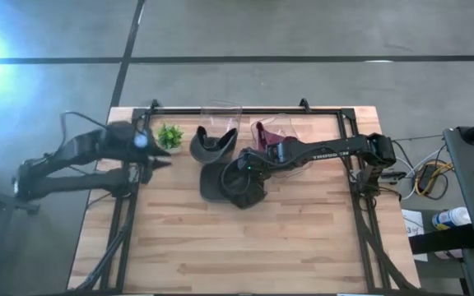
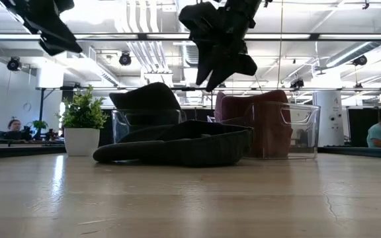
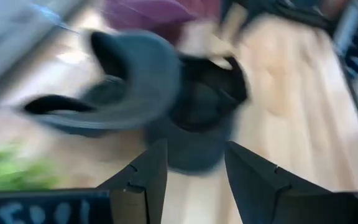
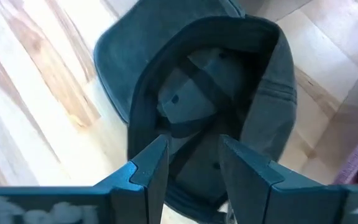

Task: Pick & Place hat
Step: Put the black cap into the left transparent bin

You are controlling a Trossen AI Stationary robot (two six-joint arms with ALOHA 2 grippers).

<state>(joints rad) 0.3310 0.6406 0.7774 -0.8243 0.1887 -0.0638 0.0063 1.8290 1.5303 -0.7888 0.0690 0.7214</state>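
A dark grey hat (image 1: 227, 186) (image 2: 177, 145) lies on the wooden table near its middle, hollow side up, as the right wrist view shows (image 4: 204, 106). My right gripper (image 1: 245, 168) (image 2: 223, 69) (image 4: 194, 165) hangs open above it, fingers pointing down, clear of the cloth in the low view. My left gripper (image 1: 151, 162) (image 3: 194, 168) is open and raised over the table's left part beside the plant, facing the hats. The left wrist view is blurred.
At the far edge stand two clear bins, one holding another dark hat (image 1: 213, 144) (image 2: 147, 99), one a maroon hat (image 1: 268, 138) (image 2: 260, 119). A small plant in a white pot (image 1: 169, 136) (image 2: 83, 125) stands left of them. People sit in the room beyond.
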